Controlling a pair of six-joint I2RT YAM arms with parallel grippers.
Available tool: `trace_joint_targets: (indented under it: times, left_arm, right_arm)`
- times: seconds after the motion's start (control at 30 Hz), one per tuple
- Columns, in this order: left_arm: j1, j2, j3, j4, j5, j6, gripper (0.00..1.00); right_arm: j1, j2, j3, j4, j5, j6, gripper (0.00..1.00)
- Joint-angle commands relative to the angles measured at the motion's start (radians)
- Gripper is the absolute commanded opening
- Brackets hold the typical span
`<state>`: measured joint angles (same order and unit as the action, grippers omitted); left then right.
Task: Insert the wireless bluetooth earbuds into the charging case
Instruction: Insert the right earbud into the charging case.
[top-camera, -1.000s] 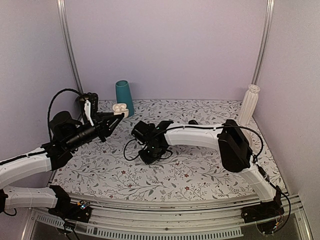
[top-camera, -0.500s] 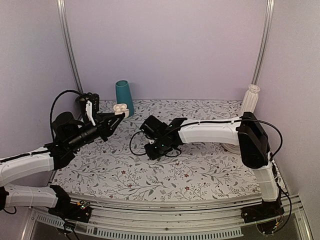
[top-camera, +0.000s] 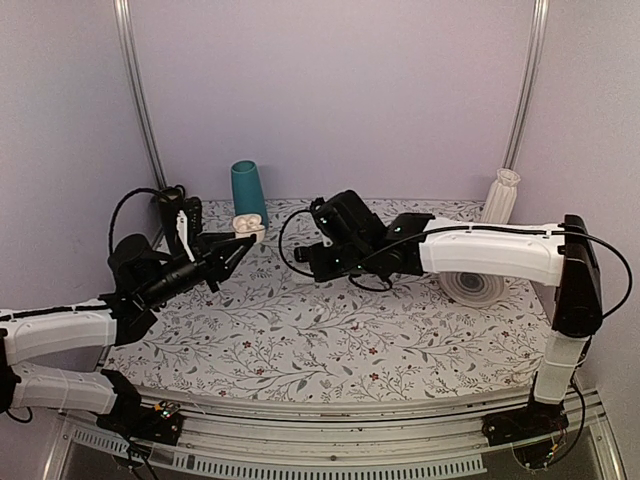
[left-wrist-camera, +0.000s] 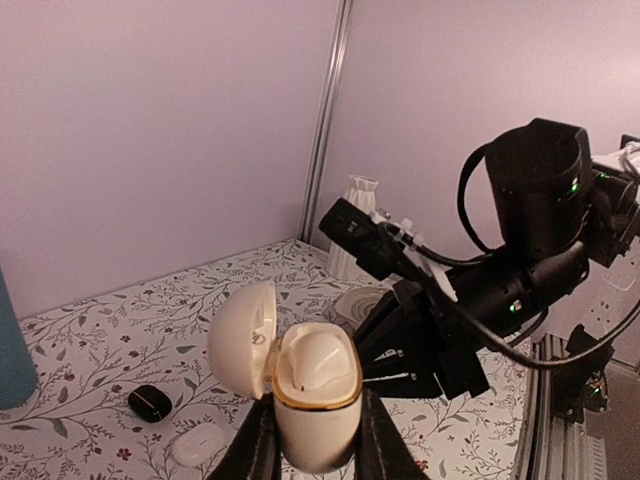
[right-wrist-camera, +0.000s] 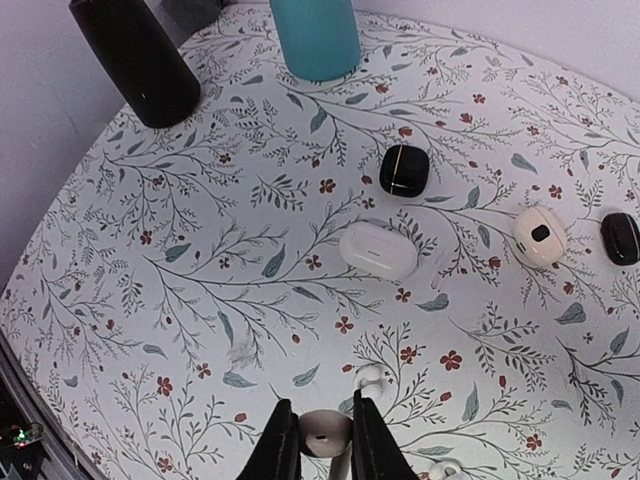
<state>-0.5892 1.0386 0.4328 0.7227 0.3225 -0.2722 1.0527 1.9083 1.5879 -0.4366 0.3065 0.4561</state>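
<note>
The case (left-wrist-camera: 315, 395) is held upright above the table (right-wrist-camera: 200, 300), clamped at its lower sides between the two fingers of the left claw (left-wrist-camera: 318, 445). Its lid (left-wrist-camera: 243, 340) is swung open to one side, and a thin gold rim (left-wrist-camera: 318, 401) is seen round the mouth. A rounded white shape is seen inside, but what it is cannot be told. In the top view the case is found at the far left of the table, just in front of a teal cup (top-camera: 248, 192).

The right claw (right-wrist-camera: 318, 442) is narrowed to a slim gap, and a small pale earbud (right-wrist-camera: 322, 430) is pinched between its fingertips. The earbud is carried clear of the table. In the left wrist view the right claw is seen facing the open case, near it but apart from it.

On the table below the right claw, a closed white case (right-wrist-camera: 378, 250) and a small black case (right-wrist-camera: 404, 170) are laid close together. A round white piece with a dark centre (right-wrist-camera: 540, 236) and a black lump (right-wrist-camera: 620, 238) are set further along. A black cylinder (right-wrist-camera: 135, 60) is stood near the teal cup.
</note>
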Motion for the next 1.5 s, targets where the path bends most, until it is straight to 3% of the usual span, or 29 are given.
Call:
trace_joint_targets:
  times: [0.0,0.6,0.87,1.47]
  left_arm:
    - [-0.012,0.028,-0.014,0.136,0.045,0.048,0.0]
    - [-0.128,0.21,0.122,0.163,-0.025,0.034,0.0]
    - [-0.166,0.245,0.163,0.193,-0.008,0.009,0.0]
    - [-0.197,0.241,0.211,0.169,0.046,0.0,0.0]
  right_arm:
    - [-0.003,-0.133,-0.046,0.107,0.062,0.014,0.15]
    - [0.034,-0.362,-0.19,0.437,0.013,-0.051,0.16]
    - [0.069,-0.367,-0.236,0.579,-0.004,-0.09,0.16]
    - [0.094,-0.332,-0.261,0.678,-0.011,-0.122,0.16]
